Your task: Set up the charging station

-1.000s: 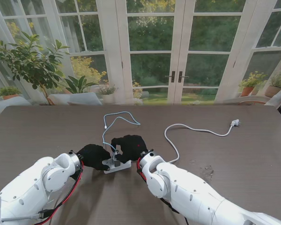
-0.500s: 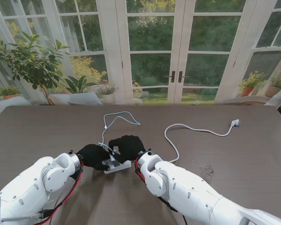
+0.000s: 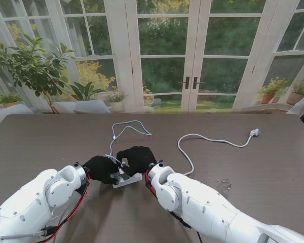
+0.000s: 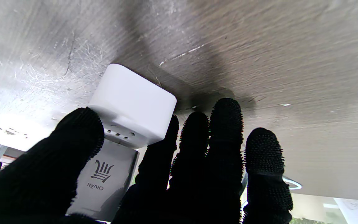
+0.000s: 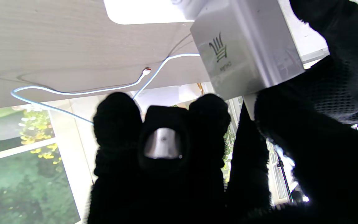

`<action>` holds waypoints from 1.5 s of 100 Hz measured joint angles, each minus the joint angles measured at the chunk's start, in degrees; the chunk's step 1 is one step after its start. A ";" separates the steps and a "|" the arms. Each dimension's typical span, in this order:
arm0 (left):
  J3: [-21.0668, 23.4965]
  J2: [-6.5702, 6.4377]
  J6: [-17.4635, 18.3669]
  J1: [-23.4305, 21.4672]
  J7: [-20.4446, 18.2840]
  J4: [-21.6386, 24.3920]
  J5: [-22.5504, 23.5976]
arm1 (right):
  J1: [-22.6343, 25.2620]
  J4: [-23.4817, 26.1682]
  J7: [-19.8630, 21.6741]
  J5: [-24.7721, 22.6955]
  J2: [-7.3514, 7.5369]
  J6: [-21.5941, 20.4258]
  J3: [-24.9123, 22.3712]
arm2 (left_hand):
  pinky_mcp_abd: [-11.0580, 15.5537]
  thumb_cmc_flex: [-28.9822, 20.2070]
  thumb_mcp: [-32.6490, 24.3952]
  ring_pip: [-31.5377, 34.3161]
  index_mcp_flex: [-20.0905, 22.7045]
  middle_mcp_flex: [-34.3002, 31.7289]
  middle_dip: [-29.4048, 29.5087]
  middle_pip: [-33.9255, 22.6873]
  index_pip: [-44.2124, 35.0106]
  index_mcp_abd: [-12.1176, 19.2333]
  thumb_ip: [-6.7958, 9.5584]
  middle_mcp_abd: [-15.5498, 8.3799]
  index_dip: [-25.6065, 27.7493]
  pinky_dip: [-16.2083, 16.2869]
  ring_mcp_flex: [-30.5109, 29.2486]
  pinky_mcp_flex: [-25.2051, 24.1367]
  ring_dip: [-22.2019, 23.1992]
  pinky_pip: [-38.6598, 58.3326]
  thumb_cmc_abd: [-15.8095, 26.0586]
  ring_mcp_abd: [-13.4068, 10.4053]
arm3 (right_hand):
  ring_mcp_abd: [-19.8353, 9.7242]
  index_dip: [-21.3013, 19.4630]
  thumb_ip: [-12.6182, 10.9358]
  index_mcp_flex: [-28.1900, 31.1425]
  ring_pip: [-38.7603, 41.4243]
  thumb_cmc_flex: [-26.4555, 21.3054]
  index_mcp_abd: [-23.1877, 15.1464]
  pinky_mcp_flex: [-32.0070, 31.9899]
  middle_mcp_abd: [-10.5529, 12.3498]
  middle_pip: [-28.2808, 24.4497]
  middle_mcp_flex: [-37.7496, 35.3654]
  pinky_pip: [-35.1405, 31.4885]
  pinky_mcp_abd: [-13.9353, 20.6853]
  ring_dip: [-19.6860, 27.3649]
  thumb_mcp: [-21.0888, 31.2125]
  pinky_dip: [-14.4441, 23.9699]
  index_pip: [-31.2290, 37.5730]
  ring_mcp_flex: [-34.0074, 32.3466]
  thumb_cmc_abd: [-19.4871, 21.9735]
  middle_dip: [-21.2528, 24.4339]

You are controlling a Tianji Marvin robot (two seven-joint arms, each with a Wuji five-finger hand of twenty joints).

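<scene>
Thin cable's plug sits pinched in our right hand (image 3: 137, 158) at the charger brick on the power strip (image 3: 127, 179), steadied by our left hand (image 3: 101, 168); next we press the plug in squarely.

Home sunroom: French doors (image 3: 187, 55) w/ garden, potted plants (image 3: 33, 66).

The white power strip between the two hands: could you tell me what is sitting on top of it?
A silver charger block stands on the power strip, steadied by the left hand. Its prongs and the socket are hidden.

Power strip (image 3: 127, 179): on the table (image 3: 50, 142), near me.
Charger (image 3: 122, 171): on the power strip.
Thin cable (image 3: 125, 129): farther from me than the power strip.
Thick cord (image 3: 213, 140): right of the power strip, well apart.
</scene>
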State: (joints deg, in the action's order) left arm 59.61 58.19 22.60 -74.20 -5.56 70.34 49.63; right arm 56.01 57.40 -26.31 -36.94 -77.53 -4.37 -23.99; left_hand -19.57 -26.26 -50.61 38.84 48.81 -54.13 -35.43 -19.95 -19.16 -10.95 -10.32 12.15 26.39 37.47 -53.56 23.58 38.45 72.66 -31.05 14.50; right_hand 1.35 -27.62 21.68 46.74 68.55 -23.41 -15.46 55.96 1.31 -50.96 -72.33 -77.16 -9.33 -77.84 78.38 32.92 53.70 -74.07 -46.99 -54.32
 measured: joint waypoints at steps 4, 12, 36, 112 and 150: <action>0.04 -0.01 0.05 -0.01 -0.11 0.04 0.02 | 0.05 0.11 0.22 0.04 0.05 0.06 -0.15 | 0.00 0.00 0.00 0.00 0.00 0.02 0.00 0.17 0.04 -0.01 0.00 0.00 0.00 0.00 0.01 -0.06 0.00 0.00 0.04 0.00 | 0.00 -0.14 0.48 0.00 0.07 0.00 -0.26 0.00 0.00 0.00 0.00 0.00 0.01 0.00 0.00 0.16 0.00 0.00 0.00 -0.07; 0.10 -0.03 0.10 -0.03 -0.24 0.10 0.05 | 0.19 0.42 0.60 0.05 0.22 0.28 -0.45 | 0.00 0.00 0.00 0.00 0.00 0.13 0.01 0.30 0.04 -0.01 0.00 0.00 0.00 0.00 0.01 -0.09 0.00 0.00 0.12 0.00 | 0.00 -0.23 0.55 0.00 0.13 0.00 -0.73 0.01 0.00 0.00 0.00 0.00 0.01 0.00 0.00 0.30 0.00 0.00 0.00 -0.18; 0.10 -0.08 0.21 -0.06 -0.24 0.14 0.11 | 0.34 1.05 1.49 0.24 0.81 0.42 -1.01 | 0.00 0.00 0.00 0.00 0.00 0.25 0.03 0.46 0.05 -0.01 0.00 0.02 0.00 0.00 0.01 -0.10 0.00 0.00 0.29 0.00 | 0.00 -1.04 0.60 -0.09 0.19 0.00 -1.75 0.01 0.00 0.00 0.00 0.00 0.01 0.00 0.00 0.50 0.00 0.00 0.00 -0.54; -0.29 -0.13 0.24 0.08 0.31 -0.06 0.20 | 0.59 -0.20 0.97 1.22 0.33 -1.36 -0.42 | 0.00 0.07 0.00 0.00 0.00 0.25 0.04 0.03 -0.40 -0.04 0.00 0.02 0.00 0.00 0.01 -0.11 0.00 0.00 0.34 0.00 | 0.00 -3.03 0.71 -1.22 0.95 2.47 -5.57 0.01 0.05 0.00 -0.61 0.00 0.01 0.00 1.10 1.22 0.01 -0.03 0.18 -0.67; -0.58 -0.21 0.47 0.40 0.13 -0.20 0.26 | 0.57 0.04 2.47 1.50 0.62 -0.86 -1.24 | 0.00 0.07 0.00 0.00 0.00 0.25 0.04 -0.16 -0.43 -0.10 0.00 0.02 0.00 0.00 0.02 -0.11 0.00 0.00 0.34 0.00 | 0.00 -3.03 1.93 -1.62 1.55 4.30 -9.48 0.01 0.05 0.00 -0.61 0.00 0.01 0.00 1.10 1.71 0.01 -0.03 0.21 -1.11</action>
State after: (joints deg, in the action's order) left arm 59.04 57.98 23.07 -73.80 -5.43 70.14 49.89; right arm 56.58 57.44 -23.84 -35.43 -76.91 -5.23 -25.23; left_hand -19.56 -26.19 -50.61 38.84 48.81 -53.88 -35.39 -20.11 -19.58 -11.05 -10.32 12.17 26.39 37.46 -53.54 23.47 38.45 72.66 -30.71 14.50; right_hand 1.35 -30.65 23.61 45.12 70.10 -19.11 -24.94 55.97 1.36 -50.96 -72.94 -77.16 -9.32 -77.84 79.48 34.63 53.72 -74.10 -46.78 -55.43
